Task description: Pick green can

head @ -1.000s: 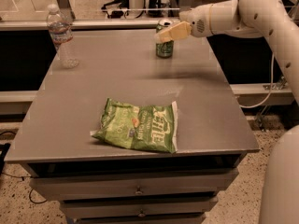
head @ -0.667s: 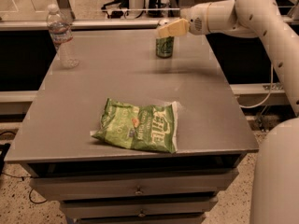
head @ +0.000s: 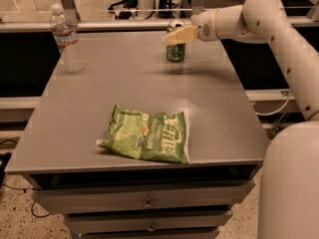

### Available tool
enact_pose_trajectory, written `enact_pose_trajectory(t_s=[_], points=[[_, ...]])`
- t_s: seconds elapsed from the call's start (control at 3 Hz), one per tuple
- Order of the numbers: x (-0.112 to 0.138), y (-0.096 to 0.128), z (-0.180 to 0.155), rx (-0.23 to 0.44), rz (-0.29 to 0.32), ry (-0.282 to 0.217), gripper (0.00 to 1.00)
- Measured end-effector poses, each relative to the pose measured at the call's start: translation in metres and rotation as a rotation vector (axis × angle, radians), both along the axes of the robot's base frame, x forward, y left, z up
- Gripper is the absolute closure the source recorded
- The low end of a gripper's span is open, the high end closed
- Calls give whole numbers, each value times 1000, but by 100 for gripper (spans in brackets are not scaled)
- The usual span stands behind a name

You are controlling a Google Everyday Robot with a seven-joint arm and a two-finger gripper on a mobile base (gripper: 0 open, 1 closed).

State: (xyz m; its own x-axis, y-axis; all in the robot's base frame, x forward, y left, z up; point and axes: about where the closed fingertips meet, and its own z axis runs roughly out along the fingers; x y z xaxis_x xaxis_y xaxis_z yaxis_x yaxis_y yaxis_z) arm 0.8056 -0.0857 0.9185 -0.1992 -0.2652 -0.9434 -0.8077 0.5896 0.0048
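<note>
The green can [head: 175,52] stands upright on the grey table [head: 124,93] at its far side, right of centre. Its silver top rim shows just above my gripper. My gripper [head: 177,34] reaches in from the right on the white arm [head: 259,19] and sits across the upper part of the can, covering it. The can's lower half shows below the gripper and rests on the table.
A clear water bottle [head: 65,40] stands at the table's far left corner. A flat green chip bag [head: 147,134] lies near the front edge. Drawers [head: 147,203] sit below the tabletop. My white base [head: 291,183] is at the right.
My gripper has moved a little left and down, onto the top of the green can. The can, bottle and chip bag have not moved.
</note>
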Motion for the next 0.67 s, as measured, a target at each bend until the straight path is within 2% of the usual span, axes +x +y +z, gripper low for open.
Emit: enact_pose_trajectory(t_s=[0.33,0.67], points=[[2,1,-22,-16,6,32,23],[0,0,-25,0,18,29,46]])
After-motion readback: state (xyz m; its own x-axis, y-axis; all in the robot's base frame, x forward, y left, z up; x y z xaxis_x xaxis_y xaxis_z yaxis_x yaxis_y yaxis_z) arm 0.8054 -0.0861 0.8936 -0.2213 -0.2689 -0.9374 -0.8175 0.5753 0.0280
